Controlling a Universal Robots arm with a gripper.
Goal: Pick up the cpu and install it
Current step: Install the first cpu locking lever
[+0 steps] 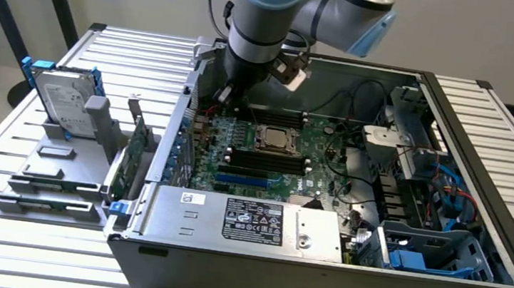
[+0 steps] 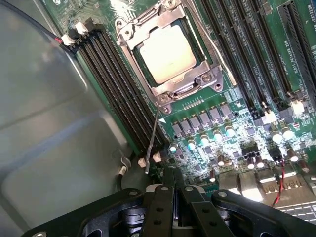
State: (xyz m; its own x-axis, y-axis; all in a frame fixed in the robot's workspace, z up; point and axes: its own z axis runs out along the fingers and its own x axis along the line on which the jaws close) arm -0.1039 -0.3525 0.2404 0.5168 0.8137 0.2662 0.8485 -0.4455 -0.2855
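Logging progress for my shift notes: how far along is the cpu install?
Done: the cpu lies inside the socket frame. In hand: nothing; the gripper is shut and empty, near the socket's thin lever. Left: whether that lever is latched cannot be told.

Black label (image 1: 254, 221) on the power supply (image 1: 172, 219) carries white print, maybe certification marks, too fine to read. Hard drive (image 1: 60, 105) sticker likewise; glare washes the cpu (image 2: 168, 53).
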